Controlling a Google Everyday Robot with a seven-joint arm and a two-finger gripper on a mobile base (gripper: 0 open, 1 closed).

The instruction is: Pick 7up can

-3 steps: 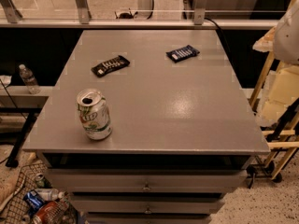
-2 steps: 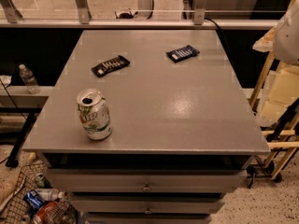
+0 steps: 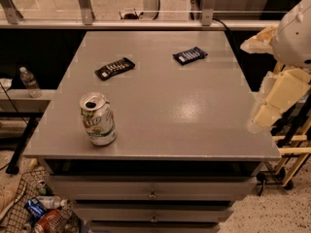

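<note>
— So, where is the 7up can (image 3: 98,119)?

— Upright on the desk (image 3: 165,106), near the front left corner and a little in from the front edge. It has a white and green body and a silver top, and the dark opening in the top shows. Nothing touches it.

— And the pincer (image 3: 270,106)?

— Off past the right edge of the desk, about halfway up the view. It is a pale cream shape hanging below a rounded white arm housing (image 3: 294,33). It is well apart from the can, with a little over half the width of the desk between them. It is open.

— Anything else on the desk?

— Two flat wrappers toward the far side. A black candy bar wrapper (image 3: 114,68) lies on the left, beyond the can. A dark blue wrapper (image 3: 189,55) lies further right and a bit further back. The two are well apart from each other and from the can.

— What about around the desk?

— Grey drawers (image 3: 151,188) sit under the top at the front. A clear water bottle (image 3: 29,81) stands on a low ledge to the left. A wire basket (image 3: 14,212) on the floor at the bottom left holds a red can (image 3: 48,221) among other litter.
</note>
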